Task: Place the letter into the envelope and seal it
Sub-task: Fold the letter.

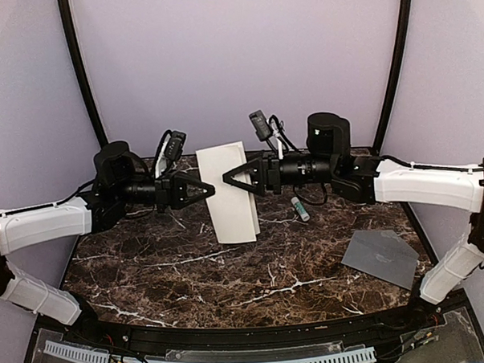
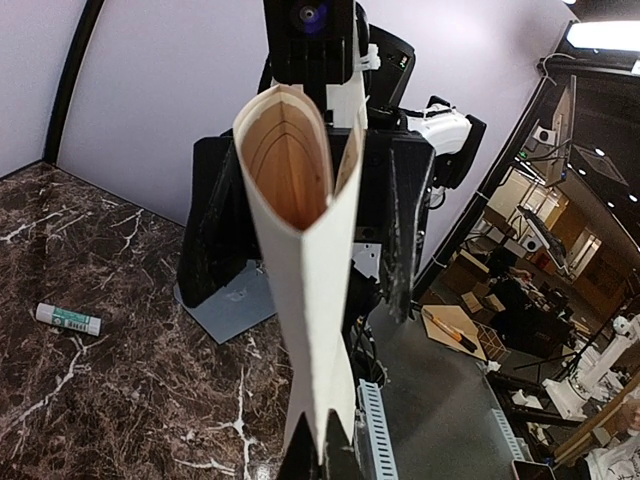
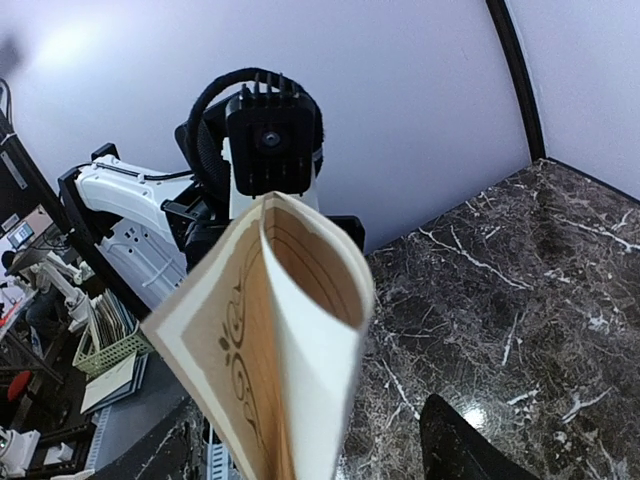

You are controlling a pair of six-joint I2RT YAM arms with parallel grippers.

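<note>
Cream letter (image 1: 231, 214), folded over, hangs between the claws: left claw (image 1: 209, 191) pinched shut on its left edge, right claw (image 1: 227, 182) open around its right edge, grey envelope (image 1: 380, 258) flat near-right.

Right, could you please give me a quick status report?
Left hand shut on the folded letter, held off the table. Right hand open at its opposite edge. Envelope flat on the table, untouched. Glue stick lies aside.
</note>
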